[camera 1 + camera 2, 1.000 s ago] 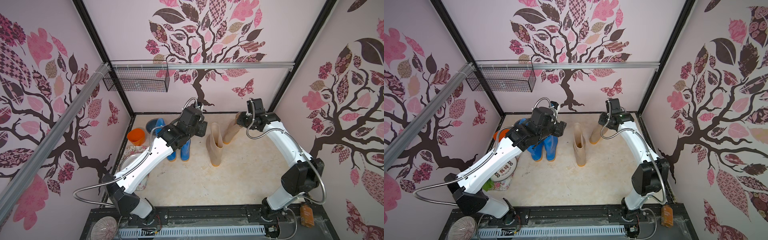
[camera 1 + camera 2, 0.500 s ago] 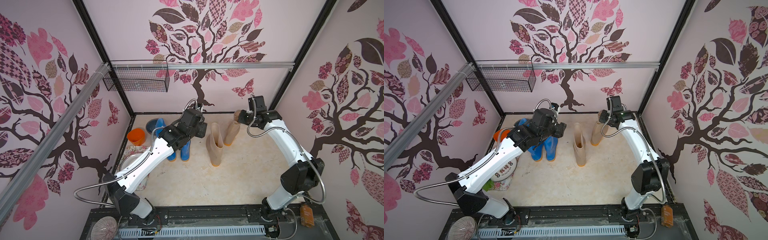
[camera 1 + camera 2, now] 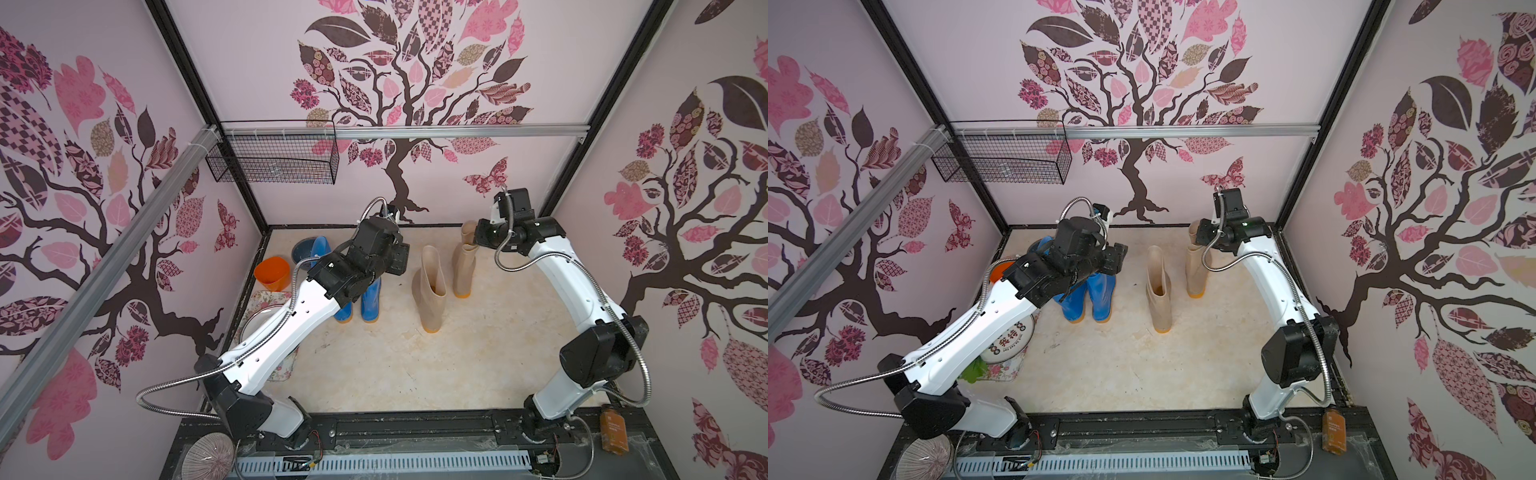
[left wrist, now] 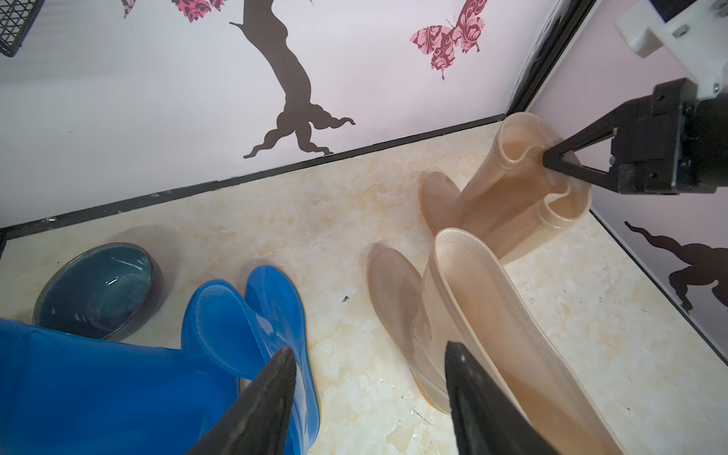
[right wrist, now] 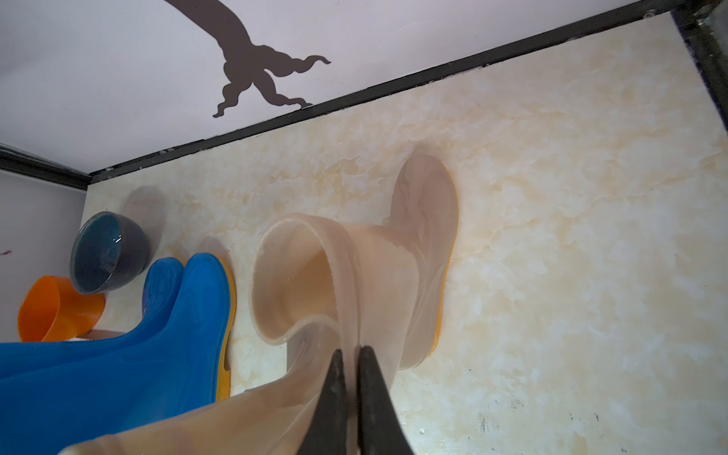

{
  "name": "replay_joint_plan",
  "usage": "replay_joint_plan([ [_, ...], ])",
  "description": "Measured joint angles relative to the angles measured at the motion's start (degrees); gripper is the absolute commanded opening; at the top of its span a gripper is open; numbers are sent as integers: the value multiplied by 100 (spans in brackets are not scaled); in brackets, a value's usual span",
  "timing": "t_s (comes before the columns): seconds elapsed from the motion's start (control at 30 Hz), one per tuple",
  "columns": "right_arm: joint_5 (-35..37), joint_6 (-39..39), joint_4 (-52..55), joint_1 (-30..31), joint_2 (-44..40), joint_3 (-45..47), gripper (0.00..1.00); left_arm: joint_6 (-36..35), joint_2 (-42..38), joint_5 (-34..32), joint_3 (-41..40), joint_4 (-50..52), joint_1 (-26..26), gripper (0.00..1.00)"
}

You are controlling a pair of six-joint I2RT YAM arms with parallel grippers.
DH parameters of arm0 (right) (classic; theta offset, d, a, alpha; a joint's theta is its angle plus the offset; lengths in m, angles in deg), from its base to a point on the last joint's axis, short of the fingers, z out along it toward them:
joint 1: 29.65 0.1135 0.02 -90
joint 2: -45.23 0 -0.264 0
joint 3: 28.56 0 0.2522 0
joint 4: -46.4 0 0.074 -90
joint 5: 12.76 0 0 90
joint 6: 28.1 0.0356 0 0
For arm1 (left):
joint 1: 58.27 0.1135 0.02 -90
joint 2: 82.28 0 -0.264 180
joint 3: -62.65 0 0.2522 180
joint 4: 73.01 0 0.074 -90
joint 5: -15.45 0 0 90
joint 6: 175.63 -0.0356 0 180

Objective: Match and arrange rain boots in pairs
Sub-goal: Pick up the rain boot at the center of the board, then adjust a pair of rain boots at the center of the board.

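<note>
Arms reach in from the bottom edge in both top views. The left arm slants from the lower left up to the centre, its wrist hanging over the two blue boots. These stand side by side, touching, left of centre on the floor. The left gripper is spread apart with nothing between its fingers, above the floor between the blue boots and the nearer beige boot. The right arm rises from the lower right, bends at the elbow and turns leftward at the wrist. The right gripper is pinched onto the top rim of the farther beige boot, folding the rim inward. That boot stands right of centre, just beside the nearer beige one, both toes toward the back wall.
</note>
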Motion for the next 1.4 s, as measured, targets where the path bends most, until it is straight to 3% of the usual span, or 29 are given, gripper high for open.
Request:
replay_joint_plan([
  [0.47,-586,-254,219,0,-662,240,0,20,-33,-39,-17,-7,0,62],
  [1.4,-1237,706,345,0,-1650,1252,0,197,-33,236,-149,-170,2,62],
])
